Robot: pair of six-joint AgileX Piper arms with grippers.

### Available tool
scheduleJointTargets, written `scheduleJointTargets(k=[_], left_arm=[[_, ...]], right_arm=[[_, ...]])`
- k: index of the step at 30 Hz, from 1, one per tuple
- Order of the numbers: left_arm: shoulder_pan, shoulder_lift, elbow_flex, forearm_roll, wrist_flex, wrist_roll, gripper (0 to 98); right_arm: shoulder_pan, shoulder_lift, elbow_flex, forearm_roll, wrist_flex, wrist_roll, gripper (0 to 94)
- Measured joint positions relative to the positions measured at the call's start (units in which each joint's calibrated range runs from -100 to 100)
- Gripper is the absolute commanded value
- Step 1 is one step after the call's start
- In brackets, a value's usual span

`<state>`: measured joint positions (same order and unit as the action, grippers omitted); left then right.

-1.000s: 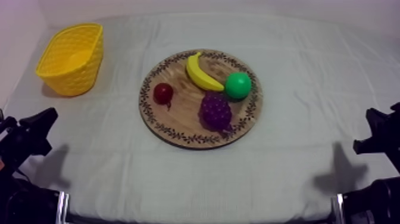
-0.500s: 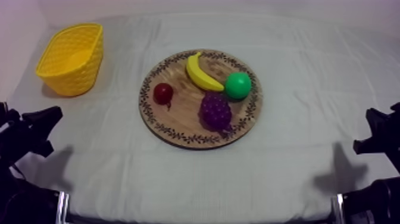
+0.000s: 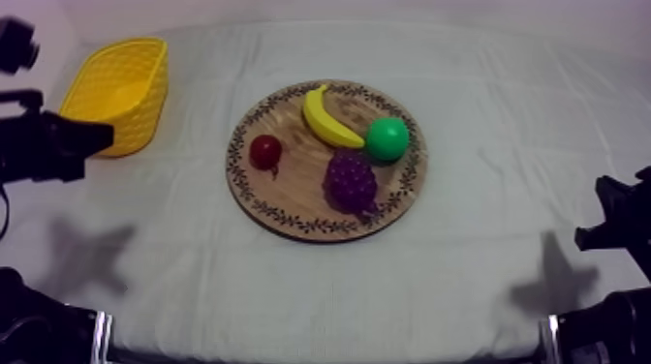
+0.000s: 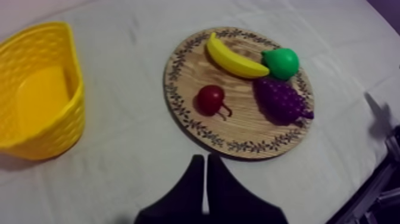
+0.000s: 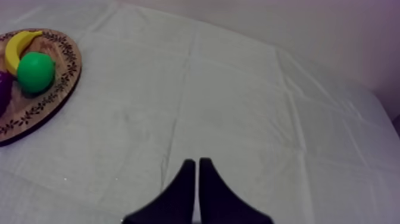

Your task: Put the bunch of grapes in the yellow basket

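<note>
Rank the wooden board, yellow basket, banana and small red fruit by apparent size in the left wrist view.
Largest first:
wooden board
yellow basket (cut off at the edge, so unsure)
banana
small red fruit

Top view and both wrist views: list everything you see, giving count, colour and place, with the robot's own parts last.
cloth: one, grey-white, covering the table.
wooden board: one, brown with a patterned rim, mid-table.
banana: one, yellow, far side of the board.
pear: one, green, on the board beside the banana.
bunch of grapes: one, purple, near side of the board.
small red fruit: one, red, left side of the board.
yellow basket: one, yellow, far left, empty.
left gripper: one, black, shut, near the basket.
right gripper: one, black, shut, over cloth right of the board.
</note>
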<state>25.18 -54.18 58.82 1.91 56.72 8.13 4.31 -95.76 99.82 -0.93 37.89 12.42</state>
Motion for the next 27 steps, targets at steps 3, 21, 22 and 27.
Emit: scheduleJointTargets(k=[3,21,22,27], left_arm=[[2.12,7.27,-7.7,-0.73,4.64,0.92,0.0],[11.57,40.09,-40.32,-2.75,27.32,14.43,0.0],[11.92,41.31,-41.13,-2.67,27.49,15.36,0.0],[12.87,48.63,-46.15,-1.08,28.09,17.35,0.0]], right_arm=[[0.0,0.0,0.0,0.0,0.0,0.0,0.3],[0.0,0.0,0.0,0.0,0.0,0.0,0.3],[0.0,0.0,0.0,0.0,0.0,0.0,0.3],[0.0,0.0,0.0,0.0,0.0,0.0,0.3]])
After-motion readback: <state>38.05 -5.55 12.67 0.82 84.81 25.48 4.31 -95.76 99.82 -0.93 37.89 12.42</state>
